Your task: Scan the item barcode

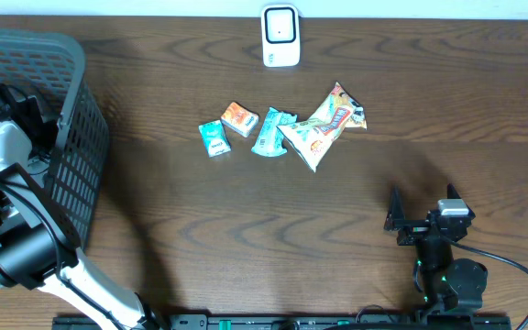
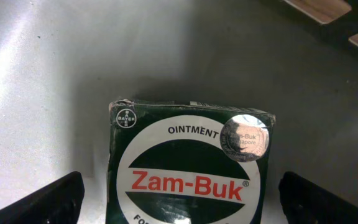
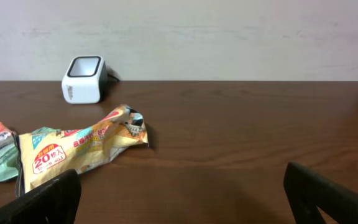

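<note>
**While the Ointment Box Lies in the Basket, Both Grippers Are Held Wide Open**

Because the left gripper (image 2: 179, 186) is hung directly over the ointment box (image 2: 188, 168), its two fingers are seen far apart at either side of the carton. Nothing is gripped between them, and no contact with the box can be made out. The box is laid flat, label up, on the grey floor of the basket (image 1: 71, 156) at the left end of the table (image 1: 246, 238). Such a placement is best read as a pick-up: the open gripper is judged to be about to close on the box, so this item's turn is probably just starting. No barcode is shown on the upward face, so that cannot be confirmed.

The right gripper (image 3: 182, 186) is likewise spread fully and is empty. It is held up near the front right of the table, well apart from everything, presumably so that the working area is left free for the other arm. The scanner (image 1: 280, 37) is stood at the far edge, where a barcode can be presented by either arm. Between it and the arms, a snack bag (image 1: 324, 124) and three small packets (image 1: 239, 118) are clustered close together and are judged to be awaiting their scans.
</note>
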You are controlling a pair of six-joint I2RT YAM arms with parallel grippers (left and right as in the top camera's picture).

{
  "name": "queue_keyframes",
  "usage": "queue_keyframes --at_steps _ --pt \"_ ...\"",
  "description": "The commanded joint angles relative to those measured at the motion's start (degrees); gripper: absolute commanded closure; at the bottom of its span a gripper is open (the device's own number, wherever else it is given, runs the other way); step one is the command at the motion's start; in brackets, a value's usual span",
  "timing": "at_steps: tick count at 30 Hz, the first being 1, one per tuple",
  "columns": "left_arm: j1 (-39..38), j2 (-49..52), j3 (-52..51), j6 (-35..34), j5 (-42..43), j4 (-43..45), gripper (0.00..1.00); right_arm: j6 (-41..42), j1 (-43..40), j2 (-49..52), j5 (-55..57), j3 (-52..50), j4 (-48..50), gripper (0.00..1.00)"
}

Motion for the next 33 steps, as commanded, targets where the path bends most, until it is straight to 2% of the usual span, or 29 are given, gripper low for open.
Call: queue_keyframes --at_steps 1,24,27,30,33 --pt "0.1 0.5 -0.3 1.1 -0.3 0.7 0.02 -0.7 0.1 -0.3 0.0 -0.1 -0.1 0.01" --pt "0.1 3.1 -2.1 1.1 -0.7 1.9 0.06 -0.7 0.1 -0.3 0.0 -0.1 -0.1 0.01" --pt "0.1 3.1 -2.1 1.1 -0.7 2.1 0.13 -0.7 0.1 -0.3 0.0 -0.1 -0.1 0.01" --pt "0.1 3.1 -2.1 1.1 -0.7 2.2 0.26 -0.7 0.1 -0.3 0.0 -0.1 -0.1 0.01" --pt "0.2 3.1 -2.1 1.1 -0.7 2.1 0.28 -0.7 0.1 -0.3 0.0 -0.1 -0.1 0.01"
